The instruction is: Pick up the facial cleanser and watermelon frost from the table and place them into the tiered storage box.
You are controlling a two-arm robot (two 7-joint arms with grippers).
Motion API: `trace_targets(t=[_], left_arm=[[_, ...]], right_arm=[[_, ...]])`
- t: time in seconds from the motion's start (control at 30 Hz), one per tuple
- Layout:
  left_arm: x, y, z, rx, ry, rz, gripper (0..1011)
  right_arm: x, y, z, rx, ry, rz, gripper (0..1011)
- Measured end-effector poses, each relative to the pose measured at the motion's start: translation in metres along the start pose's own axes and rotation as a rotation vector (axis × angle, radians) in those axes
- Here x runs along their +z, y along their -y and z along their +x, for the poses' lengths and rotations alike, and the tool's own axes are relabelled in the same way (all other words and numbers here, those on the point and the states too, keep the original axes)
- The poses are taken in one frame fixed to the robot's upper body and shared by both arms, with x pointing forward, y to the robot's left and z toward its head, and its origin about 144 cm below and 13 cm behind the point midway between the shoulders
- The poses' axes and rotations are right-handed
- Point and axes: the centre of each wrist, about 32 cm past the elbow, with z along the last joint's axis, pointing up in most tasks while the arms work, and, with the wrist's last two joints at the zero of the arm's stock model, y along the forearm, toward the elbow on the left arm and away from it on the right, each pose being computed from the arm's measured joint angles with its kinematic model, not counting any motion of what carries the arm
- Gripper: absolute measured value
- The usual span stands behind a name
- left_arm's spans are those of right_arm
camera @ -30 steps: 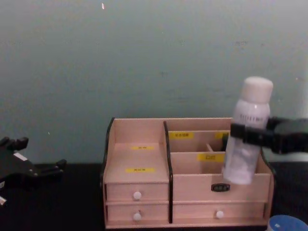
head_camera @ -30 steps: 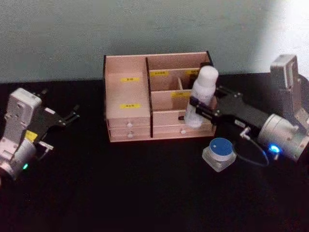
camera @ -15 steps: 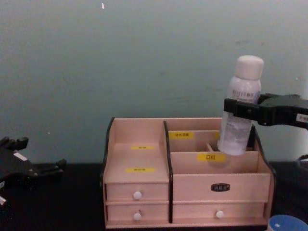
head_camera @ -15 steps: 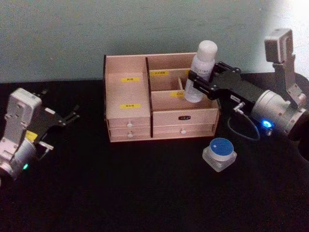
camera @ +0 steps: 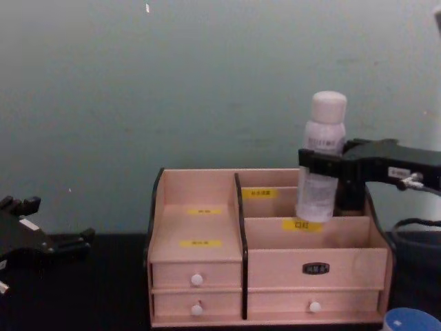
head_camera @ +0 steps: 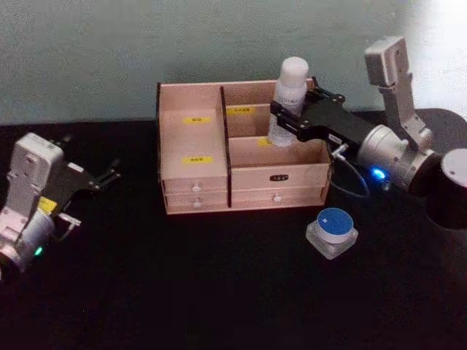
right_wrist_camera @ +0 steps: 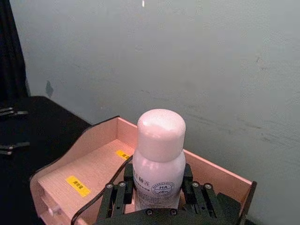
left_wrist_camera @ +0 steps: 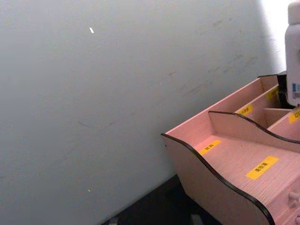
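Clamps upright white plastic bottle (head_camera: 290,91) in right gripper (head_camera: 286,118), just over pink-beige wooden tiered storage box's (head_camera: 191,175) right-side far compartment. Parks left gripper (head_camera: 109,173), fingers spread, far left.

Black table (head_camera: 219,292), matte and uniformly dark across the whole foreground, meets a plain grey-green wall (head_camera: 102,51) behind, which carries one small white fleck (camera: 147,8) high up and a bright washed-out patch (head_camera: 441,22) at its right end.
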Motion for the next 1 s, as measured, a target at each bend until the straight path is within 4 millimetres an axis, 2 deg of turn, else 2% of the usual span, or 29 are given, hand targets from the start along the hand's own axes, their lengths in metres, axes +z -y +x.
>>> trace_targets(t=[1.0], left_arm=[[0.000, 0.000, 0.000, 0.000, 0.000, 0.000, 1001]], right_arm=[[0.004, -0.041, 0.003, 0.011, 0.008, 0.006, 600]])
